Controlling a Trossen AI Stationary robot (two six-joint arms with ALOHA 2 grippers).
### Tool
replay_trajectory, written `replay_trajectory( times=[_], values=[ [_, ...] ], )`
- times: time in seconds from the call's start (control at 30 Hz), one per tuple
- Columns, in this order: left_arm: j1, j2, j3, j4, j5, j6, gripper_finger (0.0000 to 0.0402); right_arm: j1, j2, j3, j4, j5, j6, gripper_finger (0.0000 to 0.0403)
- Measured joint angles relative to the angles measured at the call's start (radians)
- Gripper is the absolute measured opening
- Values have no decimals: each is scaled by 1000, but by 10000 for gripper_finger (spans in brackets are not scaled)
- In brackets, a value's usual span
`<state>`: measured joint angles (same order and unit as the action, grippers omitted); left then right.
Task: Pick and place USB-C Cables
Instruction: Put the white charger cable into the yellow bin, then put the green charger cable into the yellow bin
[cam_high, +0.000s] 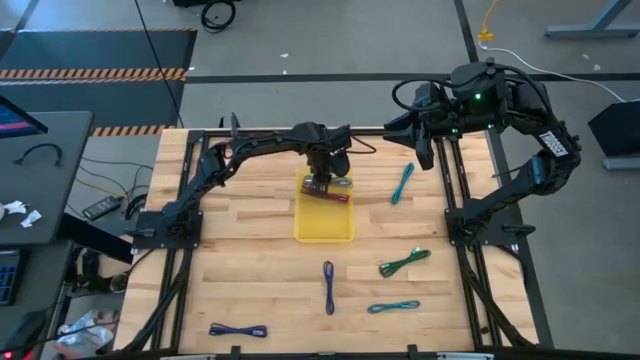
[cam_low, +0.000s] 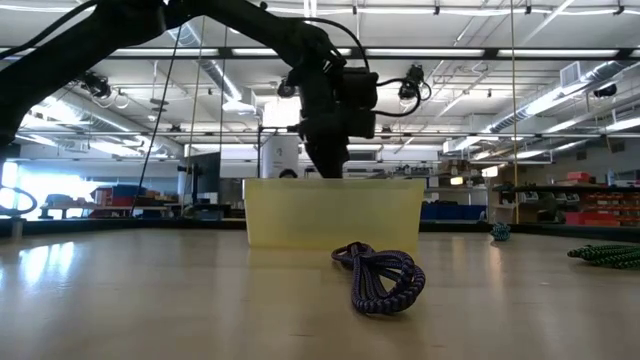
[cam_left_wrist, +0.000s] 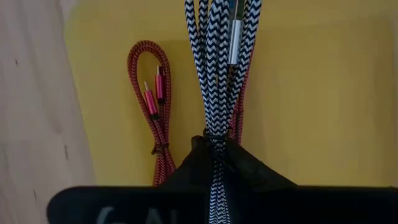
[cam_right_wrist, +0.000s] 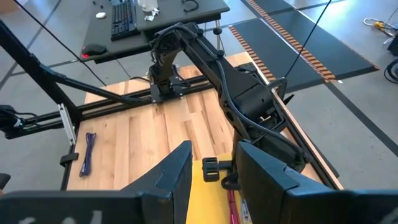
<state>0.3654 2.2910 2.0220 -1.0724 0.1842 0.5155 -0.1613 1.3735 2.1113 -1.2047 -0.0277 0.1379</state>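
A yellow tray (cam_high: 323, 222) lies mid-table, and my left gripper (cam_high: 325, 168) hangs over its far end, shut on a grey black-and-white braided cable (cam_left_wrist: 217, 56). A maroon cable (cam_left_wrist: 152, 106) lies on the tray floor beside it. More cables lie loose on the wood: a teal one (cam_high: 402, 183), a green one (cam_high: 404, 263), another teal one (cam_high: 393, 306), a dark blue one (cam_high: 328, 285) and a blue one (cam_high: 238, 330). My right gripper (cam_right_wrist: 214, 158) is raised at the table's far right, open and holding nothing. My left gripper pinches the grey cable bundle between its two fingers, close to the bundle's tie (cam_left_wrist: 215, 138). The fingers come steeply from above. The looped strands run out from between the fingers over the tray floor and across part of the maroon cable. Whether they rest there I cannot tell.
In the low view the tray's near wall (cam_low: 330, 212) hides the left fingertips. The dark blue cable (cam_low: 380, 278) lies in front of it and the green one (cam_low: 605, 255) is off to the right. Bare wood lies left of the tray. Black arm frames flank both table sides.
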Motion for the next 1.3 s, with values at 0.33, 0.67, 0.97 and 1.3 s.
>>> replay_trajectory(
  times=[0.33, 0.67, 0.97, 1.3],
  values=[
    [-5, 83, 1, -48, -26, 20, 20, 9, 0, 0, -1, -1, 1, 131],
    [-17, 96, 0, -52, -72, -12, 20, 34, 0, 0, -1, -3, 1, 131],
    [-22, 86, 10, -92, -83, -49, 145, 44, 0, 0, -8, -6, 1, 131],
    [-15, 55, 337, -417, -91, -252, 208, 28, 0, 0, -109, 24, -8, 131]
  ],
)
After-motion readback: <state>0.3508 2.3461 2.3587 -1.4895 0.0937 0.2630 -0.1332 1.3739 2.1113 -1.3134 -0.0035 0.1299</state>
